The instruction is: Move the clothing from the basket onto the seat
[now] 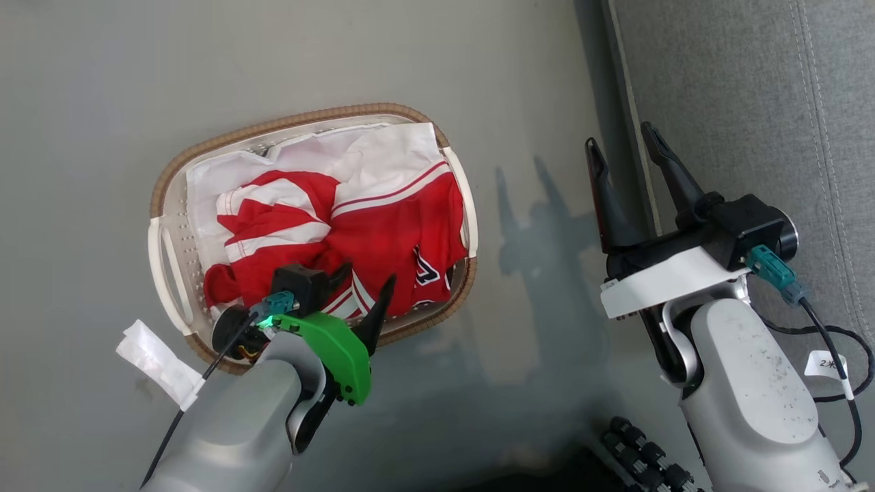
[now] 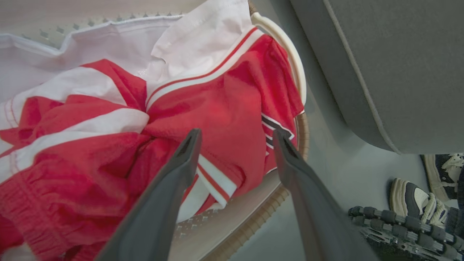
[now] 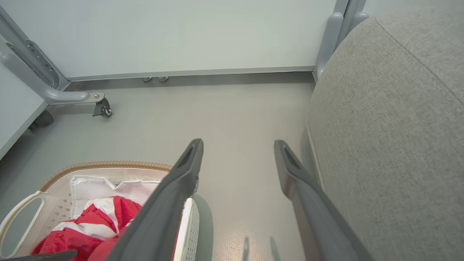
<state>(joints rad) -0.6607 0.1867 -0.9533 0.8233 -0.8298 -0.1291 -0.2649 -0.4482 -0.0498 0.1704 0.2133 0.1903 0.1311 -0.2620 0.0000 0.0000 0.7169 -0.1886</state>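
**A:** Where is everything?

**B:** The clothing (image 1: 383,232) lies heaped in the basket (image 1: 164,198), which stands on the floor (image 1: 273,55) near the seat (image 1: 738,102). None of it is on the seat yet.

**A:** And our grippers?

**B:** Both are spread wide and hold nothing. Our left gripper (image 1: 370,271) hovers over the near end of the heap, a finger on either side of a red fold. We cannot tell whether the tips touch it. Our right gripper (image 1: 618,137) hangs at the seat's edge, well apart from the heap.

**A:** How will the fabric handle?

**B:** We judge it light, thin and limp, perhaps a little slick. It will drape and trail, and a pinch on one flat layer could slip.

**A:** So where do we take hold?

**B:** We take the bunched folds in the middle, where the red and the white stripes gather, so several layers sit between our fingers. We keep off the white cloth sheet (image 1: 383,147) underneath, and we lift high enough that the tails clear the rim.
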